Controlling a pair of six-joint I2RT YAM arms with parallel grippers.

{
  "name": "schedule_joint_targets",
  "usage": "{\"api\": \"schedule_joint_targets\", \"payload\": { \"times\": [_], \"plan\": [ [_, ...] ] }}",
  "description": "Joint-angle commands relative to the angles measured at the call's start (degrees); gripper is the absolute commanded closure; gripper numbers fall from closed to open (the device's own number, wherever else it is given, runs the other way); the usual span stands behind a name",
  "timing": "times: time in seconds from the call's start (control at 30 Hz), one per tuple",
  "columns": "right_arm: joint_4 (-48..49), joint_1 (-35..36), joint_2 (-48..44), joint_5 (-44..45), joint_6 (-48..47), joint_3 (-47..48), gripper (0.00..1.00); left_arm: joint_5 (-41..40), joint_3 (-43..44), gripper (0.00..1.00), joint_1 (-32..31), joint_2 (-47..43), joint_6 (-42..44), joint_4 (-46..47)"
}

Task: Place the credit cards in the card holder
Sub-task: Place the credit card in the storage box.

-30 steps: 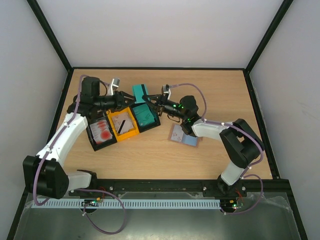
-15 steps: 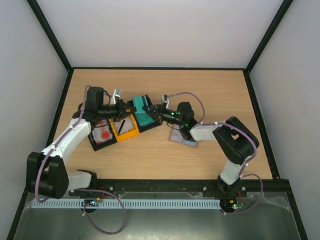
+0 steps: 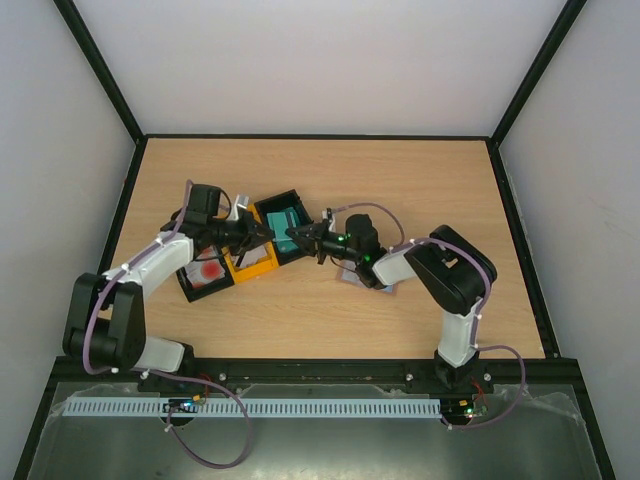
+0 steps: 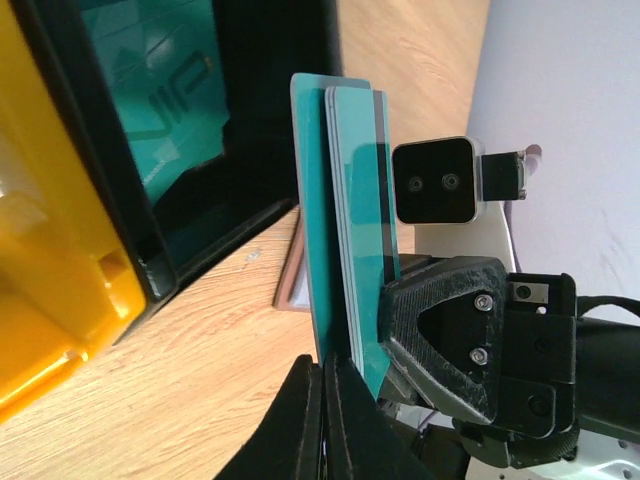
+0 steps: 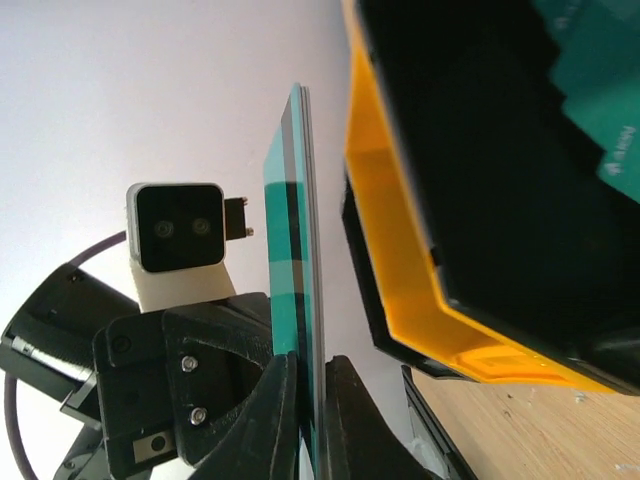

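A few teal credit cards (image 4: 345, 220) stand on edge above the table, slightly fanned. My left gripper (image 4: 322, 365) is shut on their lower edge. Facing it, my right gripper (image 5: 312, 362) pinches the same teal cards (image 5: 300, 250) from the other side, with barely a slit at one finger. In the top view the left gripper (image 3: 265, 236) and the right gripper (image 3: 296, 237) meet tip to tip over the black tray with teal cards. The brown card holder (image 3: 383, 286) lies flat under the right arm, mostly hidden. Its corner (image 4: 292, 285) shows behind the cards.
Three trays sit in a row: a black tray with red-and-white cards (image 3: 205, 272), a yellow tray (image 3: 250, 262), and a black tray with teal cards (image 3: 285, 222). The yellow tray (image 5: 400, 280) lies close beside the held cards. Black frame rails border the table.
The left jaws closed on the teal cards. Both grippers moved toward the near side with the cards between them, and the right forearm came down over the card holder.
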Motion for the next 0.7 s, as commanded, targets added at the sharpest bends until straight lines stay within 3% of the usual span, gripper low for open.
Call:
{"api": "schedule_joint_targets", "payload": {
  "times": [0.0,0.37,0.67],
  "plan": [
    [-3.59,-0.34,2.55,2.45,1.71,-2.0,0.94,-1.54,1.18,0.98,0.04,1.53,2.47,0.17],
    [-8.74,-0.71,2.98,3.65,0.41,-2.44,0.77,-6.78,3.17,0.98,-0.03,2.89,7.5,-6.68],
    [-20.16,-0.7,-0.4,5.47,-6.05,0.02,0.54,-15.25,7.68,0.98,-0.05,-0.37,12.02,-16.8]
  ]
}}
